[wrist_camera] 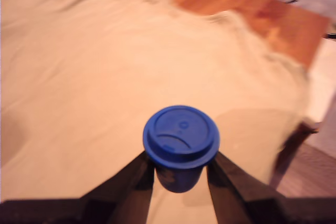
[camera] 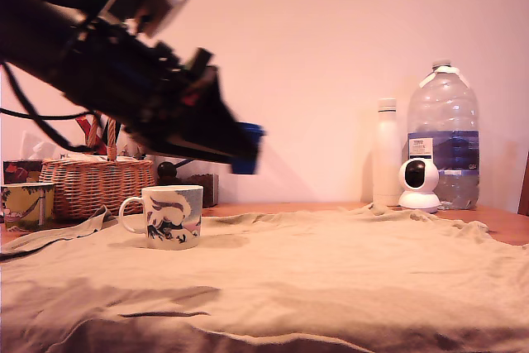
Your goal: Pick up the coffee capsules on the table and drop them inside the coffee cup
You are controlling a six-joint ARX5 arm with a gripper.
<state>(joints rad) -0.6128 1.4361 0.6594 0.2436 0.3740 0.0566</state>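
Note:
My gripper [camera: 246,148] hangs in the air, shut on the dark blue coffee capsule [camera: 248,146], above and to the exterior view's right of the coffee cup [camera: 169,216]. In the wrist view the capsule [wrist_camera: 181,142] shows its flanged round rim, pinched between the two dark fingers [wrist_camera: 137,178]; my gripper [wrist_camera: 179,174] holds it over the tan cloth [wrist_camera: 105,87]. The white mug with its blue, dark and pink design stands upright on the cloth-covered table [camera: 331,270], handle toward the exterior view's left. The mug is out of the wrist view.
A wicker basket [camera: 95,185] and a yellow-green floral cup [camera: 25,204] stand at the exterior view's left. At the back right are a white bottle [camera: 386,153], a small white camera [camera: 419,184] and a large water jug [camera: 445,134]. Bare wood [wrist_camera: 226,3] borders the cloth.

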